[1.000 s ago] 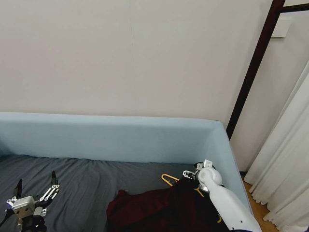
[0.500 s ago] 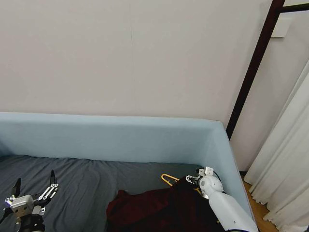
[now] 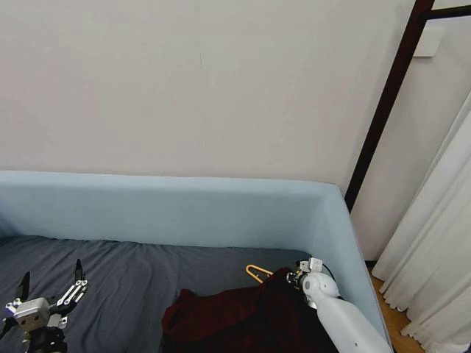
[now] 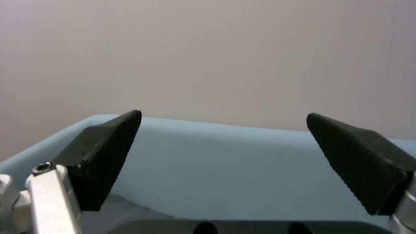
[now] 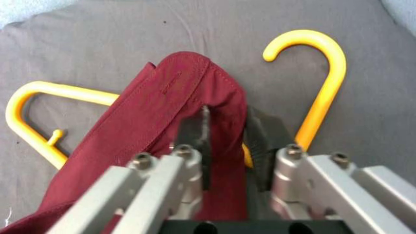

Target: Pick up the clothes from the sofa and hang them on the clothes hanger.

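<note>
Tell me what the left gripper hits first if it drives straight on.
Probably the wall above the sofa's light blue backrest, dead ahead of the open left gripper; nothing nearer shows in its path, depth is unclear.

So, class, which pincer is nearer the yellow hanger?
Right. The right pincer grips the garment draped over the hanger; the left pincer hangs open at the sofa's other end.

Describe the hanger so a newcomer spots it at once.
Go to the light blue sofa, right end of its grey seat. A dark red garment lies heaped, the right gripper shut on a fold. The hanger lies partly under it: the only yellow thing, with a curved hook.
</note>
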Available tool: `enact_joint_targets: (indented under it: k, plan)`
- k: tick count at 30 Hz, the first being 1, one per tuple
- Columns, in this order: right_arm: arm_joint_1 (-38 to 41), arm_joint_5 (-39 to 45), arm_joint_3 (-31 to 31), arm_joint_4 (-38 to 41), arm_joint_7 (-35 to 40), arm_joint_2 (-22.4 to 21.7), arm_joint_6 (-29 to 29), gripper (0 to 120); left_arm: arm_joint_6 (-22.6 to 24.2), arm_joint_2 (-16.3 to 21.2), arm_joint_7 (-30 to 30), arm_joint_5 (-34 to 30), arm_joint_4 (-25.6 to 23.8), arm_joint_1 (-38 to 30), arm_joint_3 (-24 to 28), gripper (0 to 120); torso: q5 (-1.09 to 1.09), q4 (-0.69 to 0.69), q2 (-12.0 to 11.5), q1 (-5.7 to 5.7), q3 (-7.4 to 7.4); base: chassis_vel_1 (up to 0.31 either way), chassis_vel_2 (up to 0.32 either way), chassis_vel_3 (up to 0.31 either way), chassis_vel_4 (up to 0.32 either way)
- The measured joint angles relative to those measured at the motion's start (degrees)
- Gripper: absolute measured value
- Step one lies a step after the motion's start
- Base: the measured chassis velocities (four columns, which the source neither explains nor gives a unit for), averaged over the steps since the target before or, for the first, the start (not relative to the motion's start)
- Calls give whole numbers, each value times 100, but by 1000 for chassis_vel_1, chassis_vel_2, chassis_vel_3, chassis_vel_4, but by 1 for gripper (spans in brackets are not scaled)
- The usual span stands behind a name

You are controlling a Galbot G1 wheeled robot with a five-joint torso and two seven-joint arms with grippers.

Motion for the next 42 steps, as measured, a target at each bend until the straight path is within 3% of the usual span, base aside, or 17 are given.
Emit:
enact_joint_targets:
  k: [3,12,14,15,16,20,22,27,31,42]
  plan:
    - [-42,23,-36,139,-1,-60,0,2,0,0,0,1,28,-40,21,100,0,0,0,0,0,0,0,0,0]
    - [-195,205,-150,750,21,-302,52,0,0,15,-1,2,67,-90,57,100,1,1,0,0,0,0,0,0,0]
    - [-311,297,-241,1244,10,-502,252,0,0,30,-1,-1,78,-113,82,100,1,0,0,0,0,0,0,0,0]
    - [-412,346,-380,1715,-1,-711,650,0,0,39,-1,-9,92,-136,103,100,0,-1,0,-1,0,0,0,0,0]
    - [-412,346,-380,1715,-1,-711,650,0,0,39,-1,-9,92,-136,103,100,0,-1,0,-1,0,0,0,0,0]
    - [-517,352,-793,3029,-427,-1321,1721,0,-18,52,-2,-53,175,-241,211,100,1,1,0,-1,0,0,0,0,0]
    - [-481,353,-863,3257,-499,-1432,1886,0,-32,51,-3,-68,196,-277,244,100,1,0,0,-1,0,0,0,0,0]
    - [25,625,-1246,4252,-547,-1906,2258,0,-58,40,-21,-189,213,-392,413,100,0,0,0,-1,0,0,0,0,0]
    - [985,1101,-1648,4936,-393,-2206,2383,0,-63,99,-44,-389,165,-451,528,100,0,0,0,-1,0,0,0,0,0]
    - [3058,1918,-2329,5518,275,-2130,2241,0,-95,356,109,-959,-16,-481,701,100,-1,1,0,0,0,0,0,0,0]
